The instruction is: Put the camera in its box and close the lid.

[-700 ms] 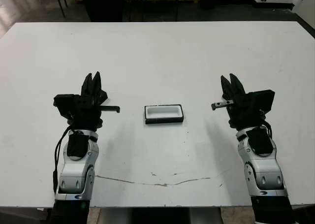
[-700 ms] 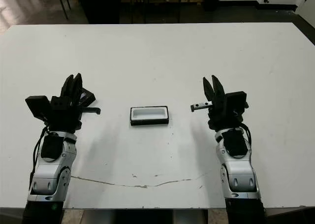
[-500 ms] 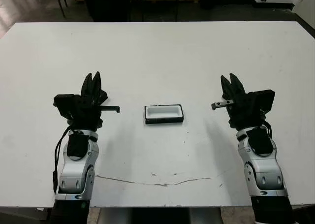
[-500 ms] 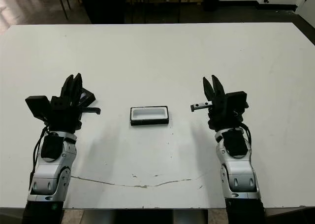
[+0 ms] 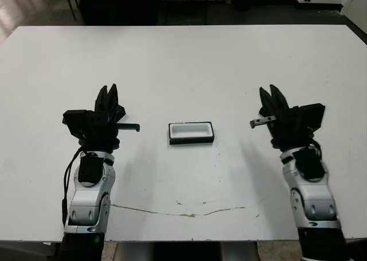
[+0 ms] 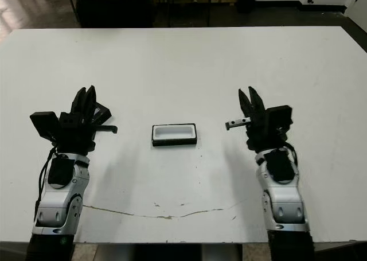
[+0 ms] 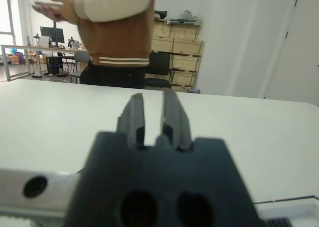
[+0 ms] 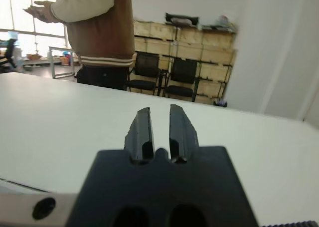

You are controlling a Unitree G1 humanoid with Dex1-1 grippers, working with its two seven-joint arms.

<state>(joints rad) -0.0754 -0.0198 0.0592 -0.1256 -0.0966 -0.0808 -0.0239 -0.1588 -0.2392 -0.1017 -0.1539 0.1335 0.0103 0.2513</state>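
Both forearms are held above the white table point(image 5: 229, 60), wrists raised, grippers pointing away from the robot. Left gripper point(image 5: 109, 94): fingers parted by a narrow gap, holding nothing. Right gripper point(image 5: 270, 96): the same, empty. The box point(image 5: 191, 132) lies open between them, well apart from each, white lining up, long axis running left-right. A person point(image 8: 97, 32) stands beyond the far edge; the hand is possibly raised, blurred.

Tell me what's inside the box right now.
The box lies open, showing only its white lining; no camera in it. Nothing covers it, and no lid is visible on the table.
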